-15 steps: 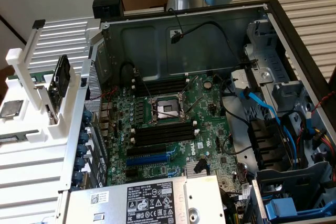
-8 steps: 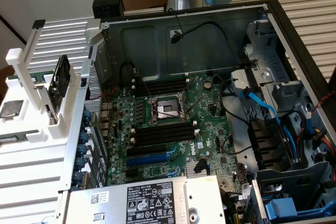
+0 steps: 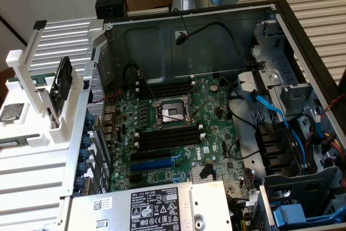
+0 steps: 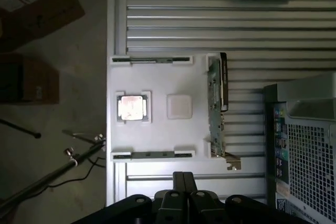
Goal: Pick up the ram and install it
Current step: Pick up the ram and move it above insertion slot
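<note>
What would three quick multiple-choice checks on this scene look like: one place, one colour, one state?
1. The white parts tray stands:
A) at the exterior view's left of the PC case
B) at the exterior view's right of it
C) inside it

2. The long expansion slot on the motherboard is:
A) red
B) blue
C) white

3. The gripper is:
A) wide open
B) shut on the ram
C) shut, holding nothing

Answers:
1 A: the tray sits outside the case wall, on that side.
2 B: the slot is blue, next to the black memory slots.
3 C: in the wrist view its jaws meet with nothing between them.
</note>
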Robot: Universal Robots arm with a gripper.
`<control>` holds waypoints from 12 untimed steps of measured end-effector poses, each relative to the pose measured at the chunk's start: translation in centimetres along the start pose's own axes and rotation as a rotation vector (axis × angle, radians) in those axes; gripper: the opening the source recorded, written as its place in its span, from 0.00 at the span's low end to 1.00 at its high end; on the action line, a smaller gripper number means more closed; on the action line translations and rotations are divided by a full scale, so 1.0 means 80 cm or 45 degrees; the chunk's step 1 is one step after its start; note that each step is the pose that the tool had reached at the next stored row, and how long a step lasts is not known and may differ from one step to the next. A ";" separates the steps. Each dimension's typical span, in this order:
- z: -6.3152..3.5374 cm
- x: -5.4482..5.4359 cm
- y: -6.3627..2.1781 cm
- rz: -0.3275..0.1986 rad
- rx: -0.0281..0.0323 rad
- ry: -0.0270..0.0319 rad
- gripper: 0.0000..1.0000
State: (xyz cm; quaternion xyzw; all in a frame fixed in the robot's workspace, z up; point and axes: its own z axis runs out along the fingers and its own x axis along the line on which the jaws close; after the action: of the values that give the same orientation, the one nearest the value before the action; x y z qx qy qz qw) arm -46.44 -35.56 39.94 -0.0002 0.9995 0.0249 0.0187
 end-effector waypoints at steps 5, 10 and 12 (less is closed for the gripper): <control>0.000 0.000 0.000 -0.117 -0.0046 0.0053 0.10; 0.001 0.000 0.000 -0.232 -0.0088 0.0113 0.10; 0.001 0.000 0.000 -0.279 -0.0105 0.0138 0.10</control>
State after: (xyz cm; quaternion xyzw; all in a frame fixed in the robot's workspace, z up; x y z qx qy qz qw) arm -46.43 -35.57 39.87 -0.1098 0.9935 0.0268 0.0160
